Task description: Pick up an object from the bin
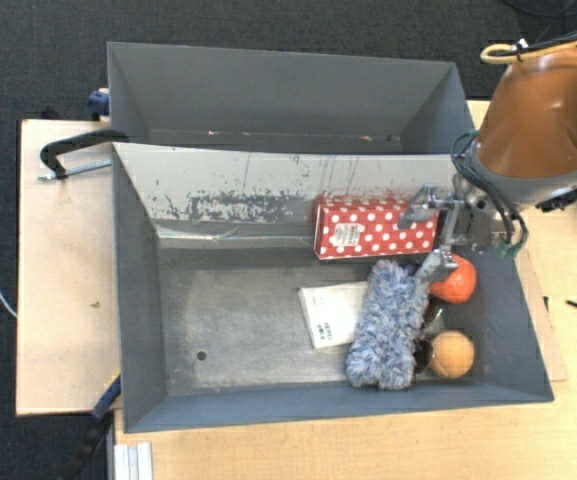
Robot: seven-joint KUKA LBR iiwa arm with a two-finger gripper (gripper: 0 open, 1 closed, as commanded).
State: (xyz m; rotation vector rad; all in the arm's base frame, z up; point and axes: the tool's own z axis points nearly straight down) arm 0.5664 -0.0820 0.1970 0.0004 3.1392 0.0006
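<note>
At the far right, your gripper (442, 253) hangs just over the orange ball (456, 283), its opening impossible to tell; you're likely at approach, so lower and close squarely.

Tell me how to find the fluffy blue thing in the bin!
Look in the grey metal bin, in its right half near the front wall. Below the red box with white dots, between a flat white packet and a red-orange ball and tan ball, lies the fluffy blue-grey cloth. It's the only shaggy thing there.
</note>
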